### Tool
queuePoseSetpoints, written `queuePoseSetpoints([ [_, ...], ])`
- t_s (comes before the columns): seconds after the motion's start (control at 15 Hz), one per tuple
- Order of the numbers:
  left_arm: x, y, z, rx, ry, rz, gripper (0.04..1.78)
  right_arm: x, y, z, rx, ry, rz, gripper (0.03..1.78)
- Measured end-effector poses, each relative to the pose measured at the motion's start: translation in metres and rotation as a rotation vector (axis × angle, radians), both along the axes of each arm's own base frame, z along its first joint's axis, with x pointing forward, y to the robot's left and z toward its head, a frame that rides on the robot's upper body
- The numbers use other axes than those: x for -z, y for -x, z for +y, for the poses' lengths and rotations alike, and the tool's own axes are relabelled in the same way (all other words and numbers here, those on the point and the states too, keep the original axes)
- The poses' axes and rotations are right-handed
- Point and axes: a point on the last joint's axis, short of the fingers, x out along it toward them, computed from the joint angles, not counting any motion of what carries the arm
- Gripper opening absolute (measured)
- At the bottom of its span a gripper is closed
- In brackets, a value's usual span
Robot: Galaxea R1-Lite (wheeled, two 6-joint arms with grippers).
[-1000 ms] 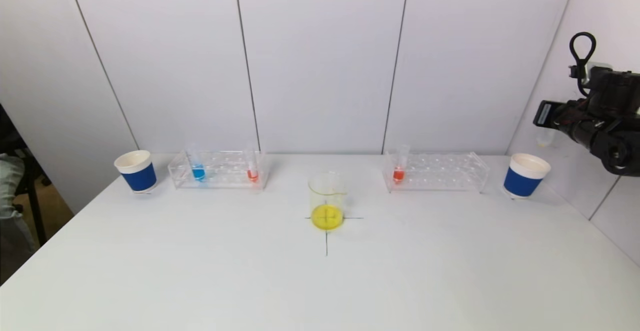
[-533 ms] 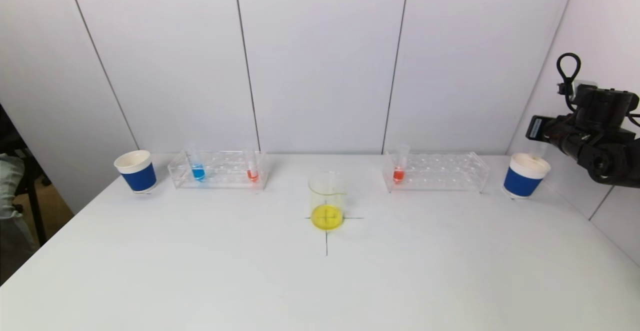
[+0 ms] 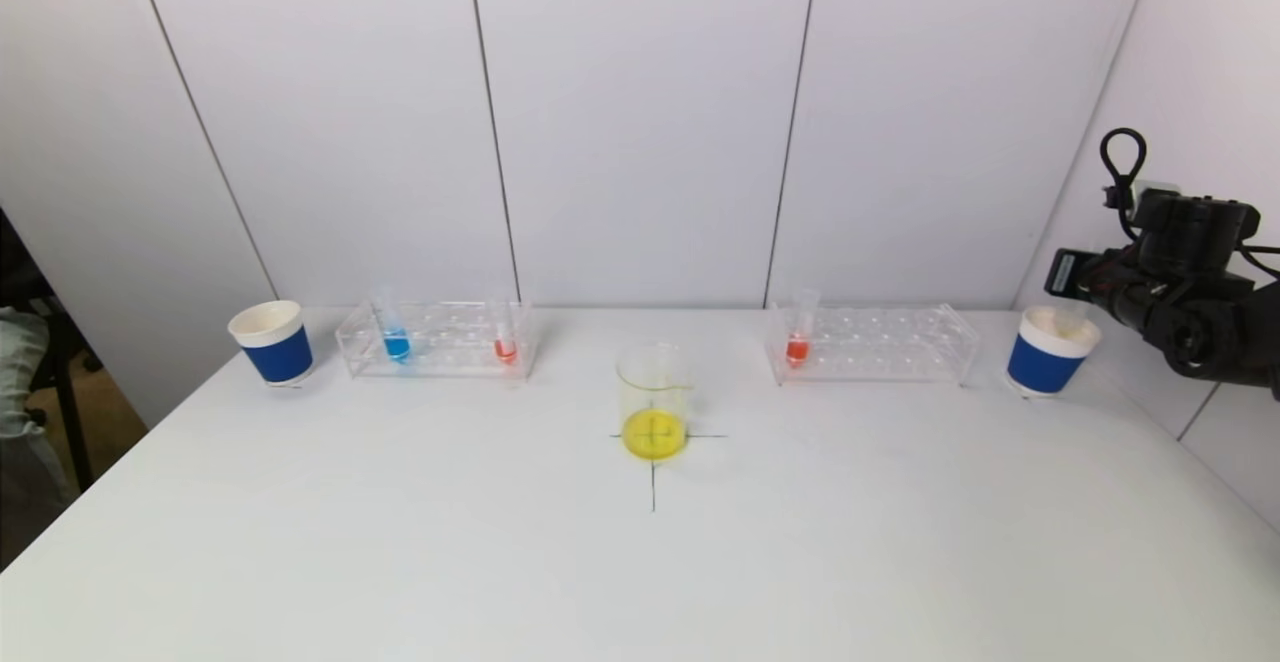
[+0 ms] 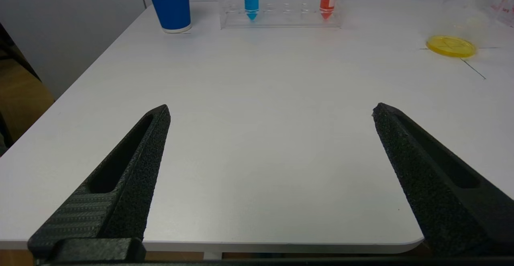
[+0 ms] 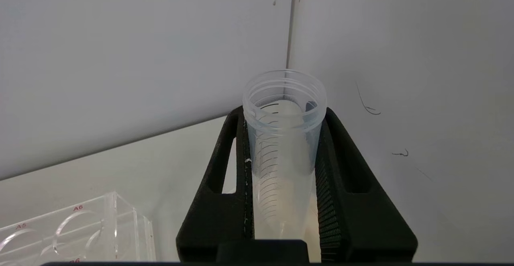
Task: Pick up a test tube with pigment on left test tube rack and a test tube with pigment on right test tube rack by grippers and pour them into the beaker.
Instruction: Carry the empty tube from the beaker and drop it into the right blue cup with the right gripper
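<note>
Table: white, bearing all items below.
Left rack: clear, far left; holds a blue tube and a red tube.
Right rack: clear, far right; one red-filled tube at its inner end.
Beaker: centre, on a cross mark, yellow liquid inside.
Left cup: beside left rack.
Right cup: beside right rack.
Right gripper: above right cup, clamped on an apparently empty tube.
Left gripper: near table's front edge, spread wide, holding nothing.
</note>
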Motion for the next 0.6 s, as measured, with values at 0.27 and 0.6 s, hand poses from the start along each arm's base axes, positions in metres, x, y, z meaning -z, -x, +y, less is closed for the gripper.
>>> queuePoseSetpoints([
  [0.27, 0.0000, 0.0000, 0.0000, 0.000, 0.001, 0.000, 1.76, 0.0042, 0.0002, 0.0002, 0.001, -0.003, 0.012, 0.50],
  [0.6, 0.0000, 0.0000, 0.0000, 0.000, 0.001, 0.000, 1.76, 0.0087, 0.0023, 0.0008, 0.001, -0.005, 0.021, 0.50],
])
